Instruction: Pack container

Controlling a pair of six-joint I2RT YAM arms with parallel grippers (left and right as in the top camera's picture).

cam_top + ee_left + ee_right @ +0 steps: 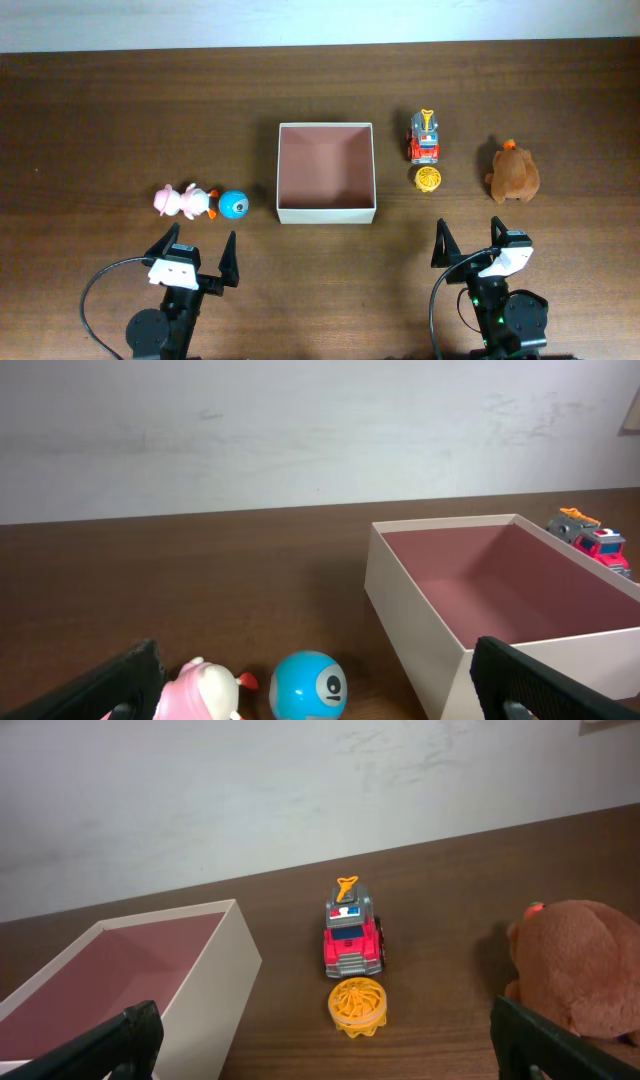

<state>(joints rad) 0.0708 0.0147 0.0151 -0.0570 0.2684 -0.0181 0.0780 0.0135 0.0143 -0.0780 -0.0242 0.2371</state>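
Observation:
The container (326,213), a square white box with a pinkish-brown inside, stands mid-table with nothing in it; it also shows in the left wrist view (410,605) and the right wrist view (215,990). A pink and white toy (181,201) and a blue ball (233,204) lie to its left. A red toy truck (425,137), a yellow ribbed wheel (429,179) and a brown plush (513,172) lie to its right. My left gripper (196,249) is open and empty, near of the pink toy and ball. My right gripper (469,240) is open and empty, near of the wheel.
The dark wood table (100,120) ends at a pale wall (300,20) along the far edge. Black cables (95,290) loop beside each arm base at the near edge.

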